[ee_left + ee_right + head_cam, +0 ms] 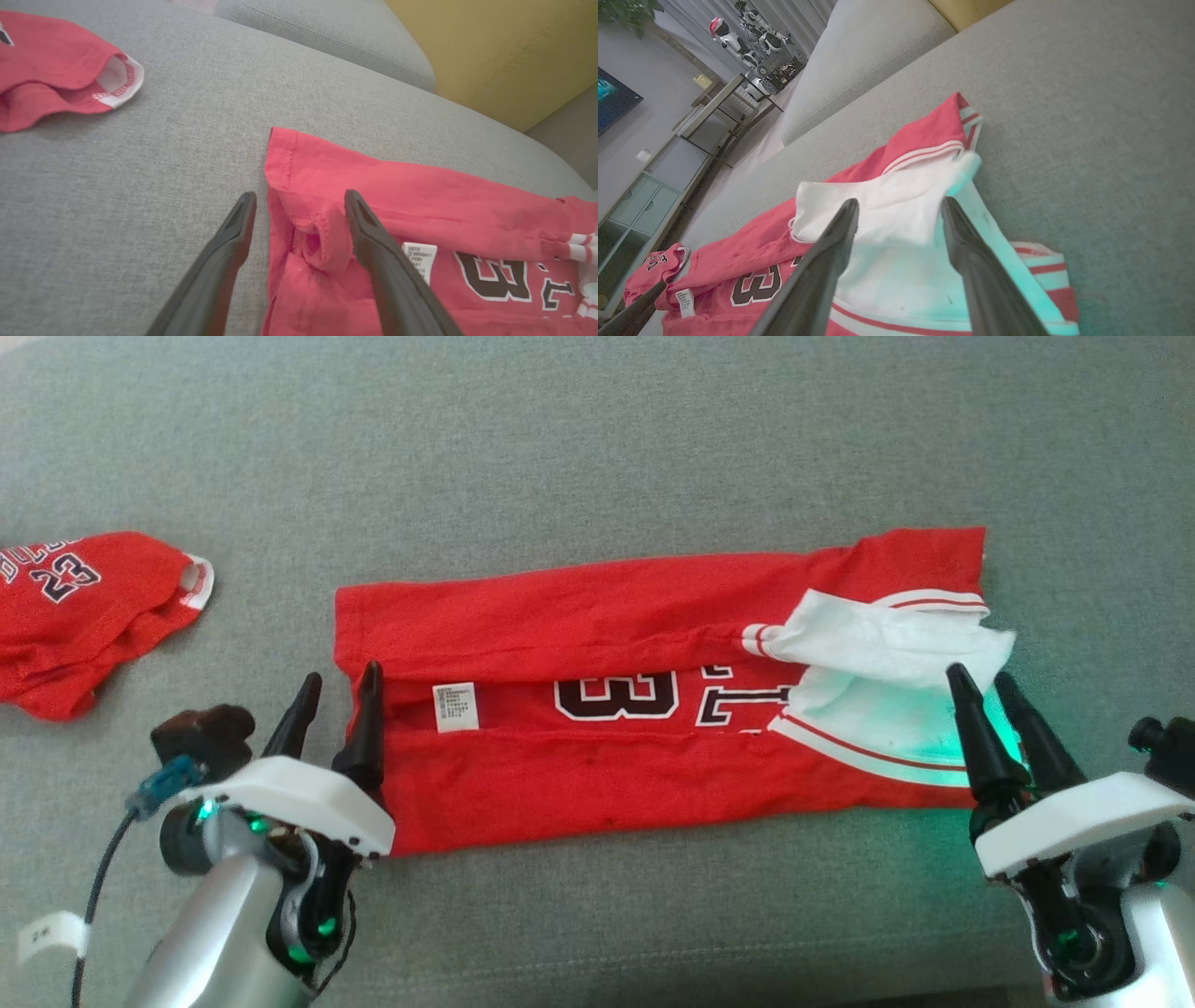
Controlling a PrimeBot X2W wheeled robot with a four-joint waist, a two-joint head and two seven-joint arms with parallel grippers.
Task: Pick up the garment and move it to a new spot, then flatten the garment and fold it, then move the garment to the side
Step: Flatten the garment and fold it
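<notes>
The garment (607,616), a red jersey with white trim and dark numerals, lies on the grey sofa seat (597,448), folded lengthwise into a long band. My left gripper (342,672) is open at the band's left end. In the left wrist view a rolled hem of the garment (420,196) sits between the spread fingers of that gripper (300,196). My right gripper (978,672) is open at the right end, over the garment's white panel (887,219), its fingers apart in the right wrist view (900,201).
A second red jersey (84,607) lies crumpled at the far left of the seat. The sofa's back cushion (327,32) and a yellow cushion (490,46) rise behind. Bare grey seat lies in front of and behind the garment.
</notes>
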